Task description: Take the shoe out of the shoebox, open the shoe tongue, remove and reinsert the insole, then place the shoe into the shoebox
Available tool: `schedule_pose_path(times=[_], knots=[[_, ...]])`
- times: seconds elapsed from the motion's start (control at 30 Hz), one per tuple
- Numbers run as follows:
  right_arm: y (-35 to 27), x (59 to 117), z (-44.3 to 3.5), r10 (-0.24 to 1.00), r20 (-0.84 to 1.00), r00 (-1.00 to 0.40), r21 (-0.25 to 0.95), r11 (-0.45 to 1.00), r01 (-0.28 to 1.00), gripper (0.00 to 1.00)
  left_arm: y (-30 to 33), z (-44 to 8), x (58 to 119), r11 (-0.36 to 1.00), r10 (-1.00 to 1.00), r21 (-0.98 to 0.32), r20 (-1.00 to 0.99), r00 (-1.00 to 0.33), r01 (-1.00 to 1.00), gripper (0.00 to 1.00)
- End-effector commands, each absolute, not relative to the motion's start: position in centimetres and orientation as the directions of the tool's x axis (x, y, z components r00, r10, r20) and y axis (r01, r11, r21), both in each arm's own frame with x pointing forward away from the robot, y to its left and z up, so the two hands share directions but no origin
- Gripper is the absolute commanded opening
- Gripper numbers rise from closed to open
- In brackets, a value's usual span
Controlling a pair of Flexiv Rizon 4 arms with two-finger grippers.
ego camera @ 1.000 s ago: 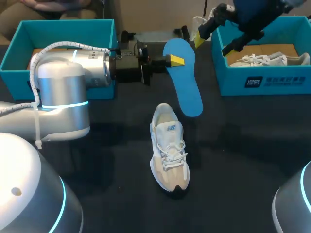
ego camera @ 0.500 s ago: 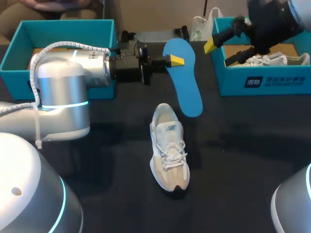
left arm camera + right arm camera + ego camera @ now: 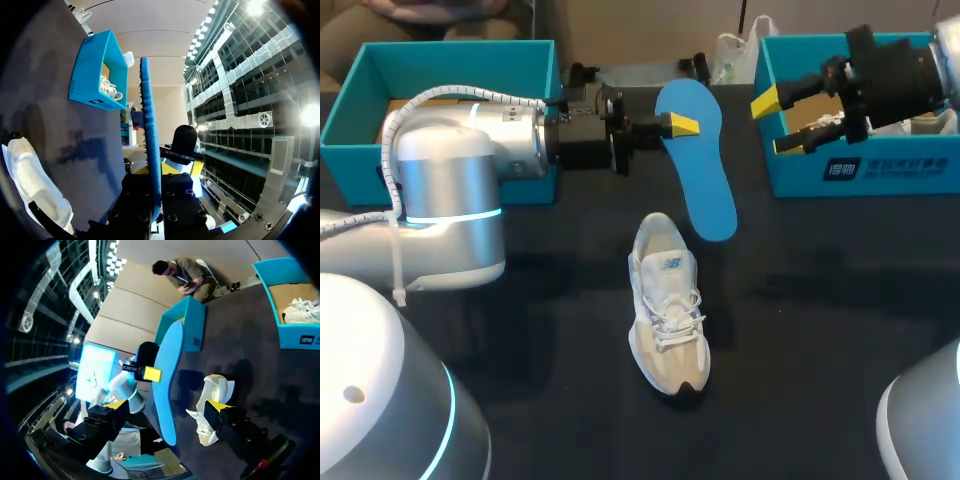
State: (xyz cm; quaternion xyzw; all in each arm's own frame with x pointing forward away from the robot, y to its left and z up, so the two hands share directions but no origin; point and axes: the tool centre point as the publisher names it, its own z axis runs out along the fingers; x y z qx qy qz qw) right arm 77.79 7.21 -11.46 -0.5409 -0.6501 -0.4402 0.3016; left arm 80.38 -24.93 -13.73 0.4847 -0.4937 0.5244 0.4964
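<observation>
My left gripper (image 3: 682, 125) is shut on the toe end of a blue insole (image 3: 703, 165), held above the table at the back middle. In the left wrist view the insole (image 3: 150, 135) stands edge-on between my fingers. The beige shoe (image 3: 667, 305) lies on the dark table below it, toe toward the front; it also shows beside my left gripper (image 3: 156, 175) as the shoe (image 3: 35, 185). My right gripper (image 3: 777, 122) hangs open and empty in front of the right shoebox (image 3: 860, 165). From my right gripper (image 3: 166, 406) the insole (image 3: 167, 370) and shoe (image 3: 212, 407) lie ahead.
A second white shoe (image 3: 920, 120) lies in the right blue shoebox. Another blue box (image 3: 440, 60) stands at the back left behind my left arm. A black fixture (image 3: 640, 75) sits at the back middle. Dark table surrounds the shoe.
My right arm has swung to the right, away from the insole, and come down in front of the right shoebox, still open. My left arm and the insole have stayed put.
</observation>
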Motion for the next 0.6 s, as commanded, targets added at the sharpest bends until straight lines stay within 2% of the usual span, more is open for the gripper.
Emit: schedule_pose_path(times=[0.03,0.6], knots=[[7.0,77.8,-12.3,0.335,0.912,-0.235,0.243,0.020,0.970,1.00,-25.0,-13.8,80.4,-0.020,0.042,-0.036,0.998,-0.037,-0.999,0.00],[5.9,78.1,-13.6,0.190,0.949,-0.251,0.252,0.016,0.968,1.00,-25.0,-13.8,80.4,-0.020,0.042,-0.036,0.998,-0.037,-0.999,0.00]])
